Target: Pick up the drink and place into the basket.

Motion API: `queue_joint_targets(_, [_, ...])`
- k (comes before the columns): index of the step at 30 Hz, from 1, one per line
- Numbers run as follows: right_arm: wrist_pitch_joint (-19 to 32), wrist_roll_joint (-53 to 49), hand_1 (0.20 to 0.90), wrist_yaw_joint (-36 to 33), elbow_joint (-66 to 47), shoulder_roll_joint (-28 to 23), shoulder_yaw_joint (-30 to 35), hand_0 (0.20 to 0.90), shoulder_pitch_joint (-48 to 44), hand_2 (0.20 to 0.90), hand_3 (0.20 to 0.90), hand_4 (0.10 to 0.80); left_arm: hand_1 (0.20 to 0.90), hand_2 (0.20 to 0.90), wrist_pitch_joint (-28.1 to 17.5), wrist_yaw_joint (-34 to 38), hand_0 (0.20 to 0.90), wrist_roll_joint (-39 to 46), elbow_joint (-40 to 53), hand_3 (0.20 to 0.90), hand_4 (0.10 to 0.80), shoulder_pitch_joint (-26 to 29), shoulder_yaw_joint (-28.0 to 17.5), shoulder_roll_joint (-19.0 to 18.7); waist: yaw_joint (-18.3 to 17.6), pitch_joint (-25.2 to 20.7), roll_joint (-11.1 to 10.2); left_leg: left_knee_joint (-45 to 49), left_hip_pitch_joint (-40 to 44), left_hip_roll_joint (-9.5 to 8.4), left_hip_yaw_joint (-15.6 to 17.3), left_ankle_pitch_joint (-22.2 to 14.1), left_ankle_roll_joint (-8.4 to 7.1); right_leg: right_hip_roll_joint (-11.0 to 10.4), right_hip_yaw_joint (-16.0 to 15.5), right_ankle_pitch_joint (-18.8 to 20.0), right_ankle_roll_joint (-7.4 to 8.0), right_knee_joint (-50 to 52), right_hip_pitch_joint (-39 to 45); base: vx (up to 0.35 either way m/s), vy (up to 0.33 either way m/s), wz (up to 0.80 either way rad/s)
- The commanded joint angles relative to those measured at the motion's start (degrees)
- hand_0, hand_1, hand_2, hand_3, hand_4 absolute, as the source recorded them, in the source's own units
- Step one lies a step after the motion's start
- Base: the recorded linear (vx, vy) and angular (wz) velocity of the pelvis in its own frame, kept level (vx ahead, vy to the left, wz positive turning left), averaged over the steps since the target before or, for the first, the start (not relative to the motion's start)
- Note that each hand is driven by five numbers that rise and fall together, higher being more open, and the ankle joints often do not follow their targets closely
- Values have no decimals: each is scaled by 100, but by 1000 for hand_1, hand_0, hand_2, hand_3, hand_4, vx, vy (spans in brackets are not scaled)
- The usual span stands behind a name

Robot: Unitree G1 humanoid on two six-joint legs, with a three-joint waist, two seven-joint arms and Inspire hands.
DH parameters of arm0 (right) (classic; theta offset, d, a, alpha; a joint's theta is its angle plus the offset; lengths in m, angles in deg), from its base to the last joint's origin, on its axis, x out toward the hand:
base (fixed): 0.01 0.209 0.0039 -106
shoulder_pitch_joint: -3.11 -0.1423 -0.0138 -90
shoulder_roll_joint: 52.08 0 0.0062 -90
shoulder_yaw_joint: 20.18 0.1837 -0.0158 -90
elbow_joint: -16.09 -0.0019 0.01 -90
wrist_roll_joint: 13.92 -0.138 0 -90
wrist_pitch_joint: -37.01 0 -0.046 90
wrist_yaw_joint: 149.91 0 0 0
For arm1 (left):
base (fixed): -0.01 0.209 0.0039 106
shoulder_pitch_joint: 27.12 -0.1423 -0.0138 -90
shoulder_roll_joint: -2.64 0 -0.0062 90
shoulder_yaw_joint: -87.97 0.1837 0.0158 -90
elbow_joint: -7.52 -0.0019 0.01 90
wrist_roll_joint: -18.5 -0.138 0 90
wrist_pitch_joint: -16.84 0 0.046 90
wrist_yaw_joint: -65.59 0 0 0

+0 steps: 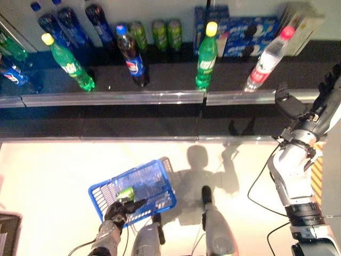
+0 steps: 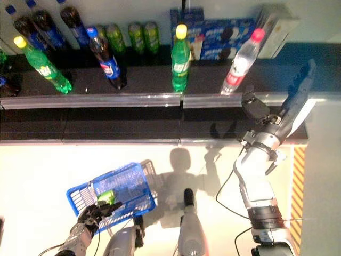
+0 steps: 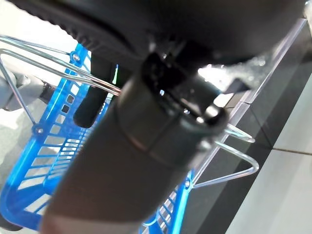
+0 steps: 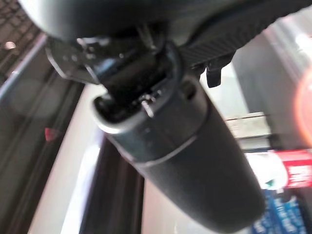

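A blue plastic basket (image 1: 152,180) hangs low in front of me, with a green drink can (image 1: 126,192) lying in its near corner. My left hand (image 1: 122,209) is at the basket's near rim, its fingers curled round a wire handle (image 3: 100,84). The second wire handle (image 3: 237,168) is held in my left hand too. My right hand (image 1: 290,104) is raised at the shelf's front edge, open and holding nothing, just below a clear bottle with a red cap (image 1: 267,60). A green bottle with a yellow cap (image 1: 206,53) stands to that bottle's left.
The dark shelf (image 1: 160,80) with a clear front rail (image 1: 133,97) also holds a cola bottle (image 1: 133,57), a tilted green bottle (image 1: 70,63), several dark bottles at the far left, green cans (image 1: 167,33) and blue snack boxes (image 1: 245,32) at the back.
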Motion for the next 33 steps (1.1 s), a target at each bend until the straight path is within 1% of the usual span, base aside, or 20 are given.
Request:
queue_joint_targets(1, [636, 143, 900, -478, -469, -648, 208, 900, -846, 900, 900, 800, 300, 300, -315, -397, 300, 518, 298, 200, 100, -317, 154, 238, 47, -158, -93, 276, -300, 129, -540, 133, 121, -230, 11, -712, -62, 828, -113, -151, 26, -9])
queue_joint_targets(3, [581, 125, 900, -464, -448, -723, 191, 900, -1065, 900, 900, 800, 300, 300, -357, -419, 300, 600, 340, 200, 100, -278, 203, 249, 53, -87, -36, 242, -354, 105, -548, 186, 126, -220, 23, -688, -71, 828, -176, -85, 14, -12])
queue_joint_targets(5, [307, 126, 900, -390, -401, -904, 101, 900, -1484, 900, 900, 800, 300, 300, -351, -407, 300, 650, 437, 200, 100, -209, 242, 233, 84, -3, 30, 210, -428, 82, -551, 244, 125, -223, 15, -675, -83, 812, -229, -81, -7, -5])
queue_joint_targets(9, [55, -18, 900, -304, -236, -1082, -22, 900, -1912, 900, 900, 800, 300, 300, -329, -426, 300, 681, 496, 200, 100, -176, 250, 173, 143, 63, 78, 199, -508, 86, -545, 297, 119, -208, -19, -691, -117, 814, -267, -18, -27, -1])
queue_joint_targets(15, [-124, -129, 900, -248, -93, -1193, -66, 900, -2243, 900, 900, 800, 300, 300, -248, -442, 300, 637, 542, 200, 100, -157, 252, 114, 200, 127, 121, 229, -627, 101, -553, 339, 100, -191, -71, -710, -166, 817, -316, 8, -41, -1])
queue_joint_targets(19, [-336, -166, 900, -100, -15, -1267, -174, 900, -2638, 900, 900, 800, 300, 300, -218, -430, 300, 644, 631, 200, 100, -108, 284, 94, 243, 204, 172, 198, -715, 111, -539, 388, 88, -181, -108, -725, -191, 834, -401, 2, -8, 0])
queue_joint_targets(23, [-488, -78, 900, -49, -9, -1309, -293, 900, -2907, 900, 900, 800, 300, 300, -191, -395, 300, 660, 655, 200, 100, -87, 323, 61, 277, 233, 164, 143, -710, 123, -527, 416, 80, -162, -141, -743, -208, 842, -406, 30, -26, 0])
queue_joint_targets(28, [-649, -202, 900, -51, 68, -1404, -368, 900, -3168, 900, 900, 800, 300, 300, -124, -393, 300, 651, 646, 200, 100, -58, 326, 5, 332, 252, 155, 108, -728, 122, -528, 449, 72, -163, -192, -748, -221, 848, -422, 21, -17, 0])
queue_joint_targets(33, [-807, -365, 900, -150, 422, -1460, -507, 900, -3519, 900, 900, 800, 300, 300, -80, -394, 300, 666, 698, 200, 100, -21, 377, -43, 407, 287, 195, 128, -798, 93, -554, 463, 82, -181, -248, -760, -229, 884, -474, 6, -12, 4])
